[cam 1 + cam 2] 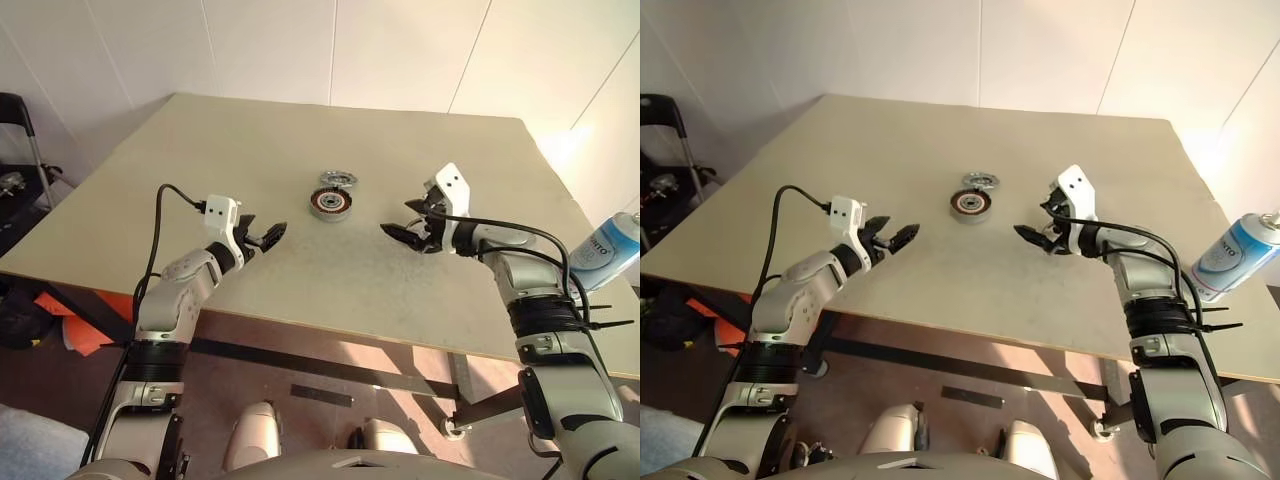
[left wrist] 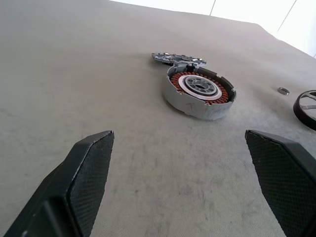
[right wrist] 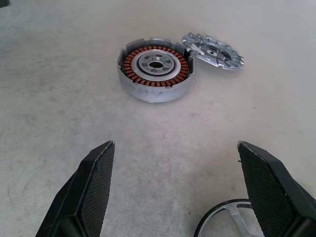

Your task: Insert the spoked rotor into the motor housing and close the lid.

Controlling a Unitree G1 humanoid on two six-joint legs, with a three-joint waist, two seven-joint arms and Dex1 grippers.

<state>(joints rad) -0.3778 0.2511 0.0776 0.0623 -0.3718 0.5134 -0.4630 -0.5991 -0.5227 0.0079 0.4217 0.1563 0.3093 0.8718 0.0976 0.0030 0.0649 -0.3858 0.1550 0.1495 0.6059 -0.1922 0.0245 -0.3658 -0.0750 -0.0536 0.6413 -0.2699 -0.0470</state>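
A spray can (image 1: 606, 250) stands at the worktop (image 1: 200, 180) edge. The housing (image 3: 155, 69) shows copper windings, lid (image 3: 213, 51) touching it. Both tools (image 1: 262, 237) (image 1: 408, 229) gape empty.

Workshop or lab setting: bare worktable (image 1: 250, 150), white panelled walls (image 1: 300, 50), spray can (image 1: 608, 250), motor parts laid out.

Scene bright and evenly lit; strong light, probably sunlight, enters from the right, washing out the wall (image 1: 600, 140) there. Table (image 1: 250, 150) matte, no glare. Soft short shadow under the housing (image 3: 155, 69). Wrist views sharp; head views bowed at edges
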